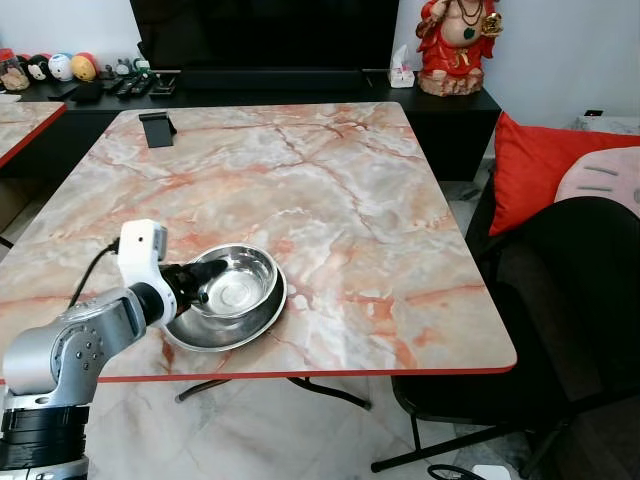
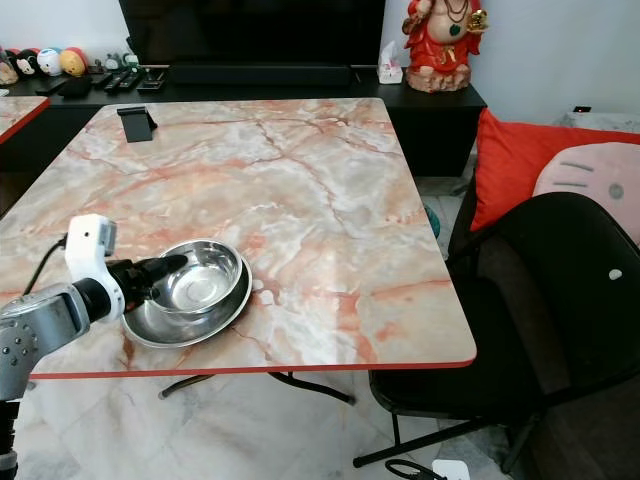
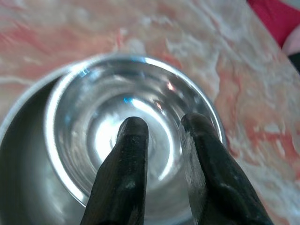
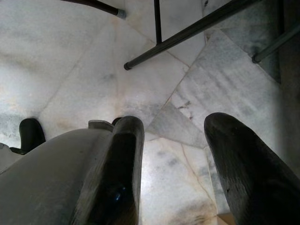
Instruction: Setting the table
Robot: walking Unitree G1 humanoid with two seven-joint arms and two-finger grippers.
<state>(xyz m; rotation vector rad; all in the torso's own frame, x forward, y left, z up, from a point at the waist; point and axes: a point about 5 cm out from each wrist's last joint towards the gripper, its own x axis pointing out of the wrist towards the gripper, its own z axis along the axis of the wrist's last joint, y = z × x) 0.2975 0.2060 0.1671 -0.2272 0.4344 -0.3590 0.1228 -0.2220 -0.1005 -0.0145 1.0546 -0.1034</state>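
Lower left of the frame, the left gripper [image 1: 205,278] has its fingers slightly parted over the rim of the steel bowl [image 1: 238,282], not pinching it. That bowl's nested in a wider steel dish [image 1: 222,328] near the marble table [image 1: 330,170] edge, probably so both travel together. Right gripper [image 4: 176,140] hangs spread over the floor.

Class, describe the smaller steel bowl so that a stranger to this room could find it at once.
Start at the marble-patterned table with the red edge. Near the middle of its front edge, by the left end effector, lies a wide shiny metal dish. The smaller steel bowl sits nested inside it, deeper and narrower.
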